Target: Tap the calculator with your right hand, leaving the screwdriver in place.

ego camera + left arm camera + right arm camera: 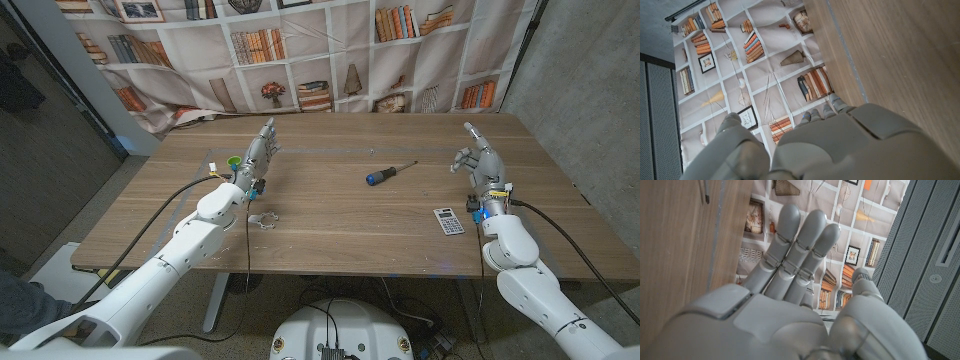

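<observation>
Though seemingly empty, right robot hand (478, 160) raised.

left hand (259, 156) fingers extended, right hand (479, 160) empty, fingers apart

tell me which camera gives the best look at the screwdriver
The head view: the whole screwdriver lies on the table between the two arms, blue handle and dark shaft both clear. The right wrist view catches what looks like its dark tip at the picture's edge, beyond the right robot hand. The left wrist view gives no look at it.
</observation>
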